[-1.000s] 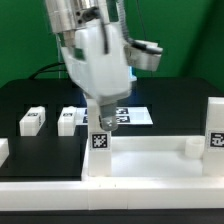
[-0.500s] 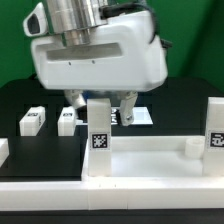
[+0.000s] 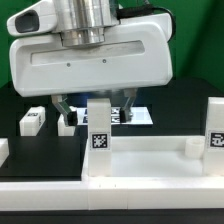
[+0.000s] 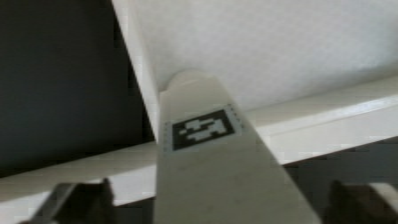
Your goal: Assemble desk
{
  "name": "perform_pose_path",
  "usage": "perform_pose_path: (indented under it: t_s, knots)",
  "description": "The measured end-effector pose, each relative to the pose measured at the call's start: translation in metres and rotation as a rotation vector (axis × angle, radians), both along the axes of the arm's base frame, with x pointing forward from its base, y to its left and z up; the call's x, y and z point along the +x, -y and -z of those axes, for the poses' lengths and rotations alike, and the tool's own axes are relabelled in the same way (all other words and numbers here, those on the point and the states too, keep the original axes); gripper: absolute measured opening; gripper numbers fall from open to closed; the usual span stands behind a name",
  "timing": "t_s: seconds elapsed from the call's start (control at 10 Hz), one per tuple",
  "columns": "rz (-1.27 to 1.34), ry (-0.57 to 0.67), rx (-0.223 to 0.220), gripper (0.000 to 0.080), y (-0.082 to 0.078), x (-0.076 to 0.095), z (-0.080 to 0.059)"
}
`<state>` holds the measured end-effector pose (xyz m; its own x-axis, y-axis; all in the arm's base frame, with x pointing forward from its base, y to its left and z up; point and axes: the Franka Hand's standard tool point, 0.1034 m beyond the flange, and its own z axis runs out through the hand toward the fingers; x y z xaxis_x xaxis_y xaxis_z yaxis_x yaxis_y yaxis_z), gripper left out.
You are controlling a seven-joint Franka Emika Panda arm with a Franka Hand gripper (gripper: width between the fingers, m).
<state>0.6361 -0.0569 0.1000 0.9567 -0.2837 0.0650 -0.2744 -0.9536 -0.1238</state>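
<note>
The desk slab (image 3: 150, 160) lies along the front of the exterior view. One square white leg (image 3: 100, 130) with a tag stands upright on its left corner, and another (image 3: 214, 125) stands at the exterior view's right. My gripper (image 3: 96, 119) is open, with one finger (image 3: 64, 112) on each side of the left leg, near its top. In the wrist view the tagged leg (image 4: 210, 140) runs up between my spread gripper (image 4: 217, 205), and gaps show on both sides. Two loose legs (image 3: 32, 120) (image 3: 68, 120) lie on the black table behind.
The marker board (image 3: 140, 116) lies behind the upright leg, partly hidden by my hand. A low white stub (image 3: 190, 148) sits on the slab near the right leg. A white piece (image 3: 3, 150) shows at the left edge. A green wall stands behind.
My hand has turned broadside to the exterior camera. Its fingers now straddle the left upright leg. The leg and slab have not moved.
</note>
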Motion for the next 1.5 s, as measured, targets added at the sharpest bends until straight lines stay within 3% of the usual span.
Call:
perform_pose_path:
  t_s: [0.1,0.2,0.3,0.7,1.1,1.5]
  knots:
    - [0.057,-0.006,0.006,0.045,-0.0001,-0.0001,0.0002]
    - [0.129,-0.013,0.014,0.045,-0.0003,0.0,0.0003]
    - [0.213,-0.021,0.018,0.0291,0.0023,-0.0003,0.0004]
    - [0.643,-0.088,0.071,0.0292,0.0043,-0.0007,-0.0004]
    - [1.351,-0.24,0.211,0.0292,-0.0009,0.0036,-0.0001]
    - [1.587,-0.266,0.223,0.0292,-0.0003,0.0047,-0.0003]
